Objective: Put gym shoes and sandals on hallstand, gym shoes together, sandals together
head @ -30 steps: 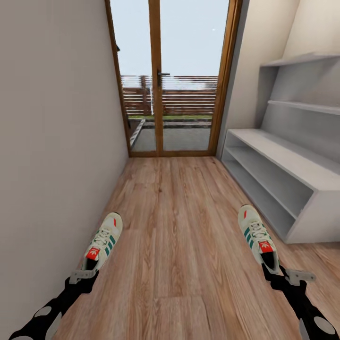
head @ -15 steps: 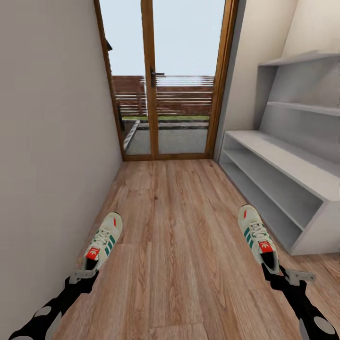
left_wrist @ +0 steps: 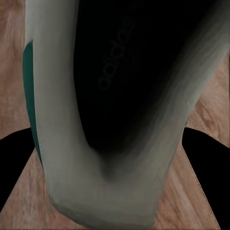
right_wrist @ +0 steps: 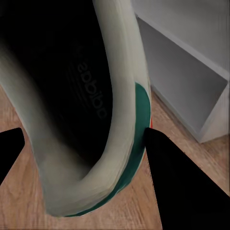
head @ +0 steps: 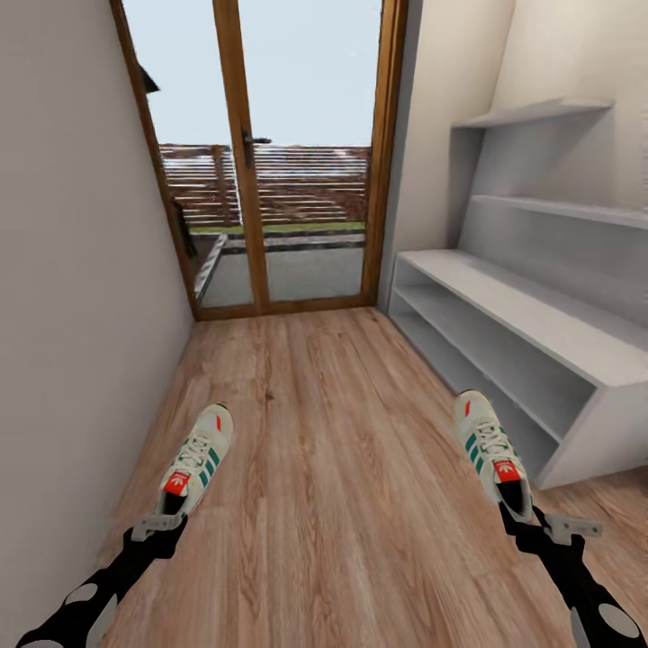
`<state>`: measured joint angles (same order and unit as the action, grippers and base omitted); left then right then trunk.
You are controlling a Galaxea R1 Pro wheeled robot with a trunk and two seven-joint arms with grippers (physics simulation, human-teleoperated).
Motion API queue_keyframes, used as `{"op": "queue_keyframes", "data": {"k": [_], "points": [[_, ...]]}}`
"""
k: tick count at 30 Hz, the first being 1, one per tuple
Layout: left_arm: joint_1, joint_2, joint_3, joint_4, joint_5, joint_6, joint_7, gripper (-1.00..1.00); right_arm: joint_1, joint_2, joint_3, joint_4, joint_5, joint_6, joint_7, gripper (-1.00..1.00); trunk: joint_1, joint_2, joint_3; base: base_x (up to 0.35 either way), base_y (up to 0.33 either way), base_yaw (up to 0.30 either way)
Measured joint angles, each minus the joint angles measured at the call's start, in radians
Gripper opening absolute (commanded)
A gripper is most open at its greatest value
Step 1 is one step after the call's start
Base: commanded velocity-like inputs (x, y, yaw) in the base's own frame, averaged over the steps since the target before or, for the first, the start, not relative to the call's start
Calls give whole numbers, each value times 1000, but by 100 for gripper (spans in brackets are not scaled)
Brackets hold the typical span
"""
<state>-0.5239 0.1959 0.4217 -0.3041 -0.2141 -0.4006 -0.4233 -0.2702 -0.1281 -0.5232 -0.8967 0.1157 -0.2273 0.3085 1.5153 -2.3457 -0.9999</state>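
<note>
Two shoes are held by the heel: the left gripper (head: pixel 169 515) clasps one shoe (head: pixel 199 457), the right gripper (head: pixel 522 517) the other (head: pixel 490 450). The rack (head: pixel 540 346) stands just beyond the right fingers.

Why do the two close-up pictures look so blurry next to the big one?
Head view: evenly lit and sharp, from the left shoe to the rack. Left wrist view: the shoe sits right at the lens, soft-edged, its opening nearly black. Right wrist view: the right shoe is smeared too; the rack behind looks crisper.

The camera has turned toward the hallstand (head: pixel 504 315).
</note>
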Motion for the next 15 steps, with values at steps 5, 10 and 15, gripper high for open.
{"op": "queue_keyframes", "data": {"k": [5,10,15], "points": [[0,1,0,0,0,0,0,-100,0,0,0,0,0,0,0,-100,0,0,0,334,132,-174],[0,0,0,0,0,0,0,-100,0,0,1,0,0,0,0,-100,0,0,0,334,125,-25],[0,-3,-2,1,0,0,0,-100,0,0,2,3,0,0,-1,-100,0,0,0,334,110,-3]]}}
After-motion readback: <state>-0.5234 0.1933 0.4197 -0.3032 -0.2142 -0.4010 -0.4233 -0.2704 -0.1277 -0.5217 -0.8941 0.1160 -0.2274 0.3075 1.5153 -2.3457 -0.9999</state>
